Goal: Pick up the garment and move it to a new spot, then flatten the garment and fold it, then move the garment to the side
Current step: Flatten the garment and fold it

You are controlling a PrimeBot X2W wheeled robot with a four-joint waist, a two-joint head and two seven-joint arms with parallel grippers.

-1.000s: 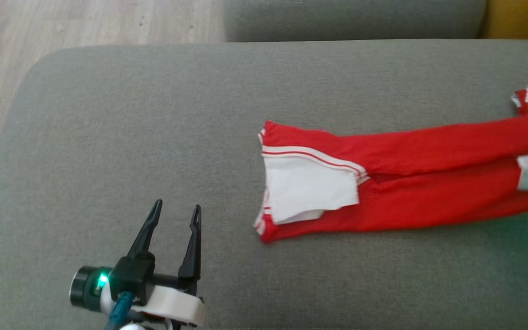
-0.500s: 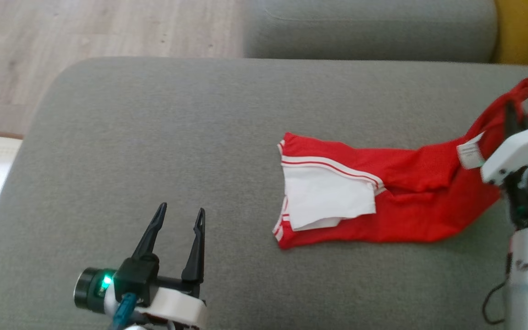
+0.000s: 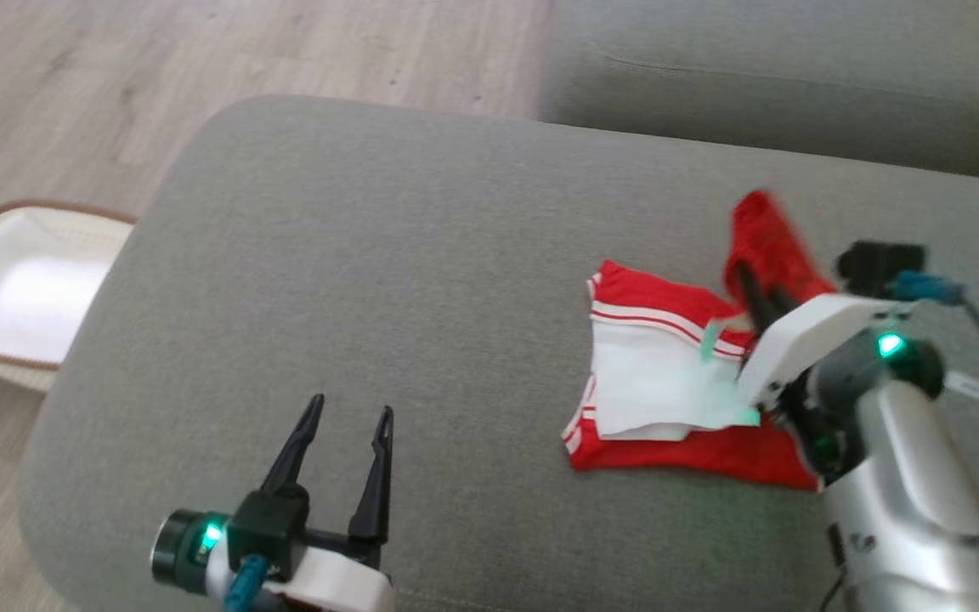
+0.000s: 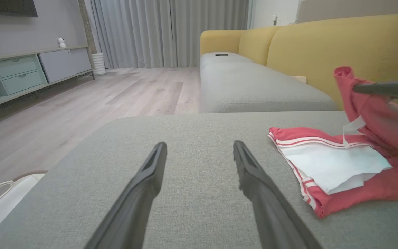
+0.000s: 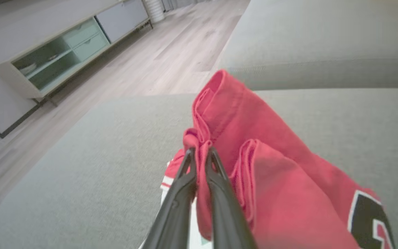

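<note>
The garment (image 3: pixel 668 382) is red with white stripes and a white panel, and lies on the grey sofa cushion (image 3: pixel 370 280). My right gripper (image 3: pixel 749 276) is shut on a red end of it, lifted and carried over the flat part. In the right wrist view the fingers (image 5: pixel 199 155) pinch a red fold of the garment (image 5: pixel 254 166). My left gripper (image 3: pixel 349 412) stands open above the cushion, well left of the garment, with nothing between its fingers. The left wrist view shows the garment (image 4: pixel 330 166) to the right of those open fingers (image 4: pixel 199 148).
A white basket (image 3: pixel 14 297) with a brown rim stands on the wooden floor left of the cushion. A second grey cushion (image 3: pixel 778 76) lies beyond. Yellow sofa backs (image 4: pixel 323 45) and a low cabinet (image 4: pixel 19 72) show in the left wrist view.
My right gripper has carried the red end leftward over the white-panelled part, folding the garment shorter. The head camera has shifted, bringing the basket into view. The left gripper stays open.
</note>
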